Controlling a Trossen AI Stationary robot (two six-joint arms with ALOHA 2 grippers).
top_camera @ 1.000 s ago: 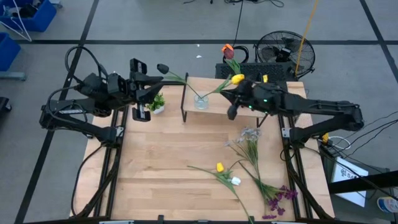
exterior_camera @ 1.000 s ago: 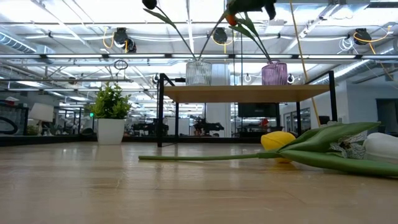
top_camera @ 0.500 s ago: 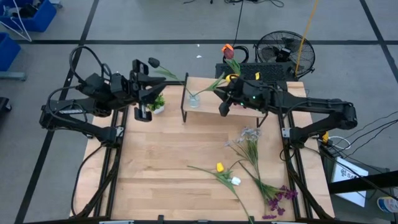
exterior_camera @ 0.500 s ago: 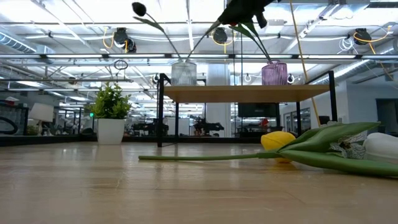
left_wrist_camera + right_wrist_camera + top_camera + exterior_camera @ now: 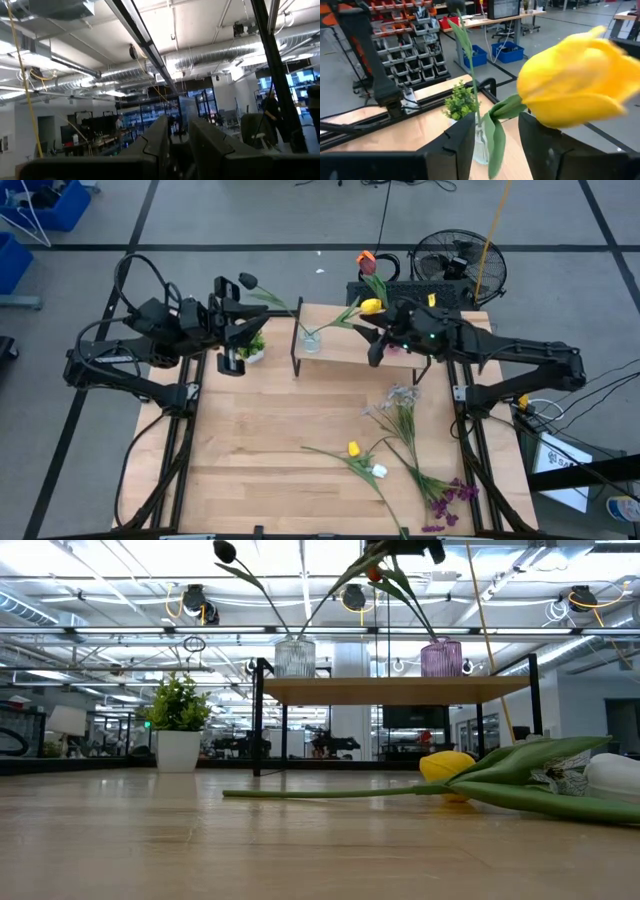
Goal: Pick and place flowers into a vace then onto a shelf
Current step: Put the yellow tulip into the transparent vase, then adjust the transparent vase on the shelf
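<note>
A clear vase point(image 5: 310, 340) stands on the left end of the shelf point(image 5: 340, 350). It holds a dark-headed flower point(image 5: 248, 280) and a yellow tulip point(image 5: 370, 306). In the low view the clear vase point(image 5: 295, 657) and a purple vase point(image 5: 441, 657) stand on the shelf plank point(image 5: 400, 690). My right gripper point(image 5: 378, 342) hovers over the shelf, just right of the clear vase. It is open, with the tulip's leaf point(image 5: 492, 132) showing between its fingers and the yellow head point(image 5: 575, 95) close above them. My left gripper point(image 5: 245, 330) is open and empty above the potted plant.
A small potted plant point(image 5: 252, 348) stands at the far left of the table. Loose flowers lie on the table's right half: a yellow tulip point(image 5: 352, 448), pale sprays point(image 5: 400, 395) and purple heads point(image 5: 445, 498). A fan point(image 5: 455, 260) stands behind the table.
The clear vase has slid along the shelf toward its left end, and its flowers have shifted left with it. My right gripper went a little to the left with it, then drew back toward the right.
</note>
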